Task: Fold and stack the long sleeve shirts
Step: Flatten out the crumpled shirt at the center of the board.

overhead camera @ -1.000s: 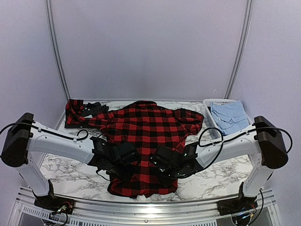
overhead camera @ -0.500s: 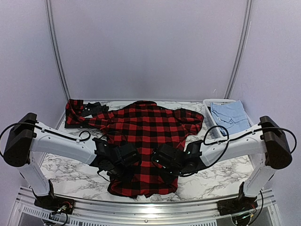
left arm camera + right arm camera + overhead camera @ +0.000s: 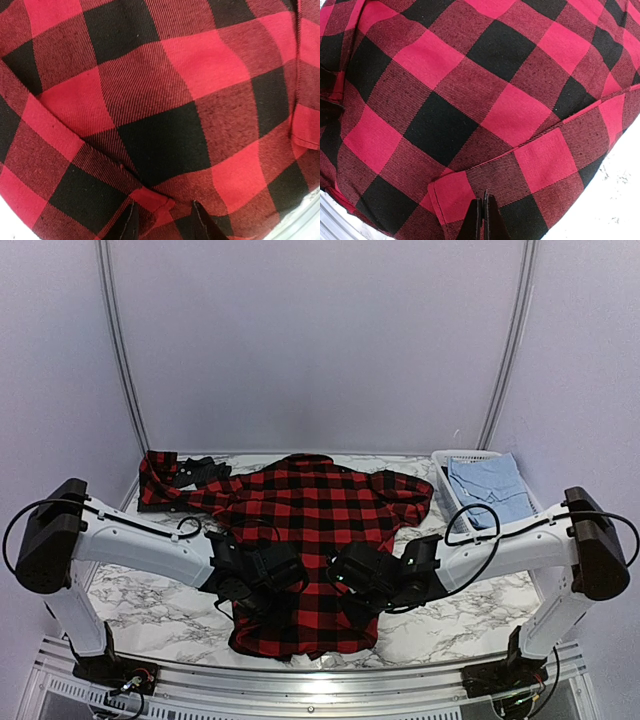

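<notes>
The red-and-black plaid shirt [image 3: 310, 502] is spread flat in the middle of the surface [image 3: 150, 612], collar toward the top of the frame, so that its lower half can be reached from both sides. The left fingers [image 3: 129, 226] are held apart astride a turned-up hem corner. The right fingers [image 3: 491, 221] are pressed together on the cloth beside another hem fold; whether cloth is pinched cannot be told. The charcoal shirt [image 3: 195, 471] is seen bunched at the upper left, judged not yet folded.

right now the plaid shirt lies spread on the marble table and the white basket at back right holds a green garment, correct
No: the garment in the white basket is light blue, not green, as the top external view shows. The plaid shirt does lie spread on the marble table.
</notes>
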Tool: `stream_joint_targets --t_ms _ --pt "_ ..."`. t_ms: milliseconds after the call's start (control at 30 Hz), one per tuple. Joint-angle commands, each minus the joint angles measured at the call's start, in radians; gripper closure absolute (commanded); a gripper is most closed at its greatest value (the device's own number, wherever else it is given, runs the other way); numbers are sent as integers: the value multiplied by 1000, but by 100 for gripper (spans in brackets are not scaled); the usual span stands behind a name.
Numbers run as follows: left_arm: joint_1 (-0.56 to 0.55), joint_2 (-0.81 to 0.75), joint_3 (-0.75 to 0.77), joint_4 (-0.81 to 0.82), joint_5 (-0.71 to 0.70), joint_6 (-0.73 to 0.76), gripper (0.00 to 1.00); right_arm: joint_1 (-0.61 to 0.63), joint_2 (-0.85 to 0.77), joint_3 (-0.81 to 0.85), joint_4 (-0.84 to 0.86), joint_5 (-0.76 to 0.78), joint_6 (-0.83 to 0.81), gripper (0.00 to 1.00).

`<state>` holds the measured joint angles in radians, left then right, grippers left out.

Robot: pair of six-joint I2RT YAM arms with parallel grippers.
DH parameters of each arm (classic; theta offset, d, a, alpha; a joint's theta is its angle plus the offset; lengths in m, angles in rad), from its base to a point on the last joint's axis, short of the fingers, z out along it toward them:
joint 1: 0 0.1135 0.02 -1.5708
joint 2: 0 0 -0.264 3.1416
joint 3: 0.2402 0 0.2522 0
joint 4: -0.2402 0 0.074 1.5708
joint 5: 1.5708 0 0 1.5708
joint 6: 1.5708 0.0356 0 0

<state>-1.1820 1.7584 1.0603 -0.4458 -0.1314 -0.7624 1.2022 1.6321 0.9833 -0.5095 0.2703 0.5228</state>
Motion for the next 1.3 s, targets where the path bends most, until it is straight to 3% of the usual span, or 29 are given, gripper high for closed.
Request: stream_joint_targets --t_ms 0,133,367,700,1133,1267 --pt "-2 38 18 3 -22 0 61 8 -1 -4 24 -14 -10 100" --pt "-2 75 35 6 -36 -2 62 8 12 -3 36 -31 -16 97" --pt "1 41 20 5 -79 -20 86 8 23 -3 52 -69 -38 86" --pt "1 -37 -34 6 -77 -30 95 7 50 -2 89 -134 -64 66" --pt "2 -101 -59 4 -89 -39 100 11 123 18 68 -138 -68 62" --pt "7 -144 -93 -3 -111 -65 100 10 121 26 53 -110 -51 69"
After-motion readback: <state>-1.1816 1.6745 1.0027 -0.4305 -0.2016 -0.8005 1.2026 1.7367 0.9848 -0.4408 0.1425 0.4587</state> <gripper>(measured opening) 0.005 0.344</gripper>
